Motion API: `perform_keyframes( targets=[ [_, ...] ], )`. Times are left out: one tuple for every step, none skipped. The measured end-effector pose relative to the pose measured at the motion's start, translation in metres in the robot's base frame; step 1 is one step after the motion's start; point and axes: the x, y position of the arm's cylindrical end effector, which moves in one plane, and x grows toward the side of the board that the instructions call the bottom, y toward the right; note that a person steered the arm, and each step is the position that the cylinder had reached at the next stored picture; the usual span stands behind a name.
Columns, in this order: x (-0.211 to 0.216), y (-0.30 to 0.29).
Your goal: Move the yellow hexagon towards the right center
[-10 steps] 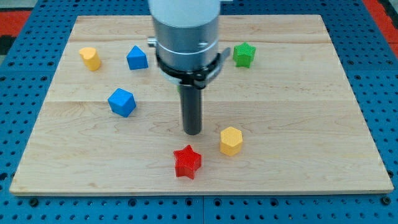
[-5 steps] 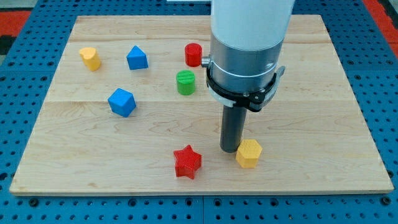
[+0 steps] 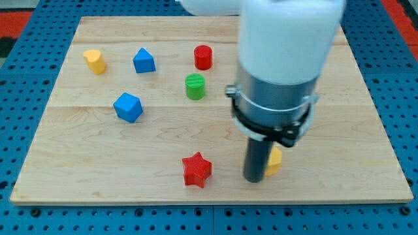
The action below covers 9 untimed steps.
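The yellow hexagon (image 3: 275,160) lies near the view's bottom, right of centre, mostly hidden behind the rod. My tip (image 3: 254,179) is on the board at the hexagon's left and touches or nearly touches it. The red star (image 3: 196,170) lies to the left of my tip. The arm's wide grey and white body is blurred and covers the board above the rod.
A red cylinder (image 3: 203,57) and a green cylinder (image 3: 194,86) stand at upper centre. Two blue blocks (image 3: 144,61) (image 3: 127,107) and a second yellow block (image 3: 95,61) are at the left. The wooden board (image 3: 366,130) rests on a blue pegboard.
My tip has moved right and down across the board. The yellow hexagon has slid right with it. The green star at upper right is now hidden behind the arm.
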Motion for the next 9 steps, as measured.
perform_keyframes(
  targets=[
    [-0.016, 0.039],
    [-0.027, 0.054],
    [-0.032, 0.055],
    [-0.039, 0.06],
    [-0.053, 0.06],
    [-0.063, 0.067],
    [-0.061, 0.101],
    [-0.066, 0.12],
    [-0.076, 0.119]
  ],
)
